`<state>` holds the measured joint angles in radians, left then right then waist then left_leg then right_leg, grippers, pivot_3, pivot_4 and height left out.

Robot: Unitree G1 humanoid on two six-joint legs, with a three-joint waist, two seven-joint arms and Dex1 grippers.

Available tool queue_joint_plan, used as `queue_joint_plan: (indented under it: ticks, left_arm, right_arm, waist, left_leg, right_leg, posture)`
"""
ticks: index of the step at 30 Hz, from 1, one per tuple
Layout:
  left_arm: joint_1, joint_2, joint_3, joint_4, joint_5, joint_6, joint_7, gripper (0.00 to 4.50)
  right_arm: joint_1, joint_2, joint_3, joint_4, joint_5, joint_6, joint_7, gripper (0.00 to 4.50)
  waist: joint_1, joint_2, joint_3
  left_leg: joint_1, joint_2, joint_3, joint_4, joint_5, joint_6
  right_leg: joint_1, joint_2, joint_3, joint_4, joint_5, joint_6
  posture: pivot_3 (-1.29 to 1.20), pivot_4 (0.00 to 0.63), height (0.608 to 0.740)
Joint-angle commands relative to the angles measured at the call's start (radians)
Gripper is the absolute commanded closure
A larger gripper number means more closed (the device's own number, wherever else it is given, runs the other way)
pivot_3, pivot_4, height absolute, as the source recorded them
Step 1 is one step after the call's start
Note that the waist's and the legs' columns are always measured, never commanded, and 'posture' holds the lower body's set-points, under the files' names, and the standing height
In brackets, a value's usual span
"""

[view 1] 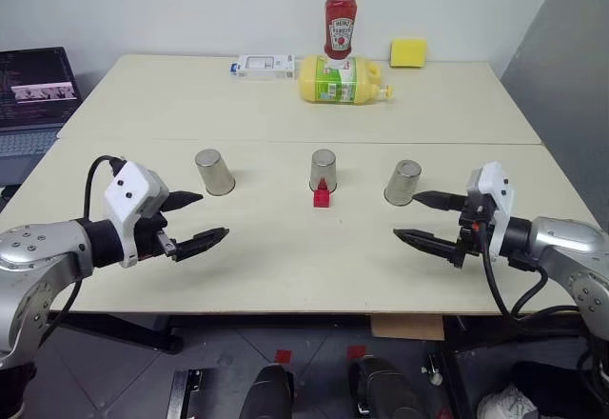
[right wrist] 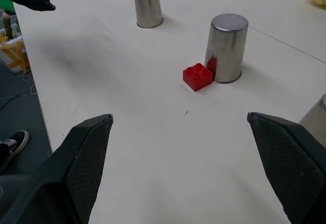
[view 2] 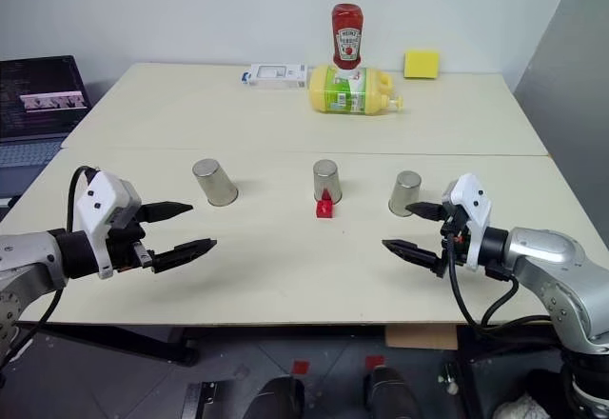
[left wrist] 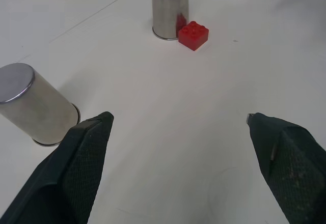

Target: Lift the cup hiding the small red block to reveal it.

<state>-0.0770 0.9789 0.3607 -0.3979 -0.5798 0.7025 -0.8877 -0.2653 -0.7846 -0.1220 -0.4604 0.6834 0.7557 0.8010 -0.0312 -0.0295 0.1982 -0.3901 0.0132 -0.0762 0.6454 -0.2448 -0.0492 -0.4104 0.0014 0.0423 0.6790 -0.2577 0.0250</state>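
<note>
Behind, ketchup bottle (view 1: 340, 25), sponge (view 1: 407, 52), perhaps box (view 1: 265, 66)

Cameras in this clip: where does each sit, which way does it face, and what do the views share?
Head stereo pair: above the table, looking forward and down at three steel cups, with both arms and open claws, left claw and right claw.
Left wrist: looks along its two black fingers toward the middle cup.
Right wrist: looks along its own fingers at that cup from the other side.
Shared: the red block beside the middle cup.
</note>
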Motion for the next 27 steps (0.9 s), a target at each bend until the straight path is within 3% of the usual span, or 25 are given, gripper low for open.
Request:
queue_joint_plan:
  ticks: [1, 27]
  left_arm:
    - [-0.025, 0.009, 0.031, -0.01, -0.01, -0.022, -0.009, 0.04]
    - [-0.045, 0.02, -0.013, -0.012, 0.018, -0.023, -0.012, 0.04]
  right_arm:
    - [-0.018, -0.012, -0.046, -0.017, 0.007, -0.01, -0.009, 0.0]
    - [0.015, -0.027, -0.087, -0.021, 0.001, -0.02, -0.007, 0.0]
  waist:
    - [0.0, 0.0, 0.0]
    - [0.0, 0.0, 0.0]
  left_leg:
    - [0.0, 0.0, 0.0, 0.0, 0.0, 0.0]
    - [0.0, 0.0, 0.0, 0.0, 0.0, 0.0]
  right_leg:
    - [0.0, 0.0, 0.0, 0.0, 0.0, 0.0]
    - [0.0, 0.0, 0.0, 0.0, 0.0, 0.0]
  posture:
    - [0.0, 0.15, 0.74]
    - [0.0, 0.15, 0.74]
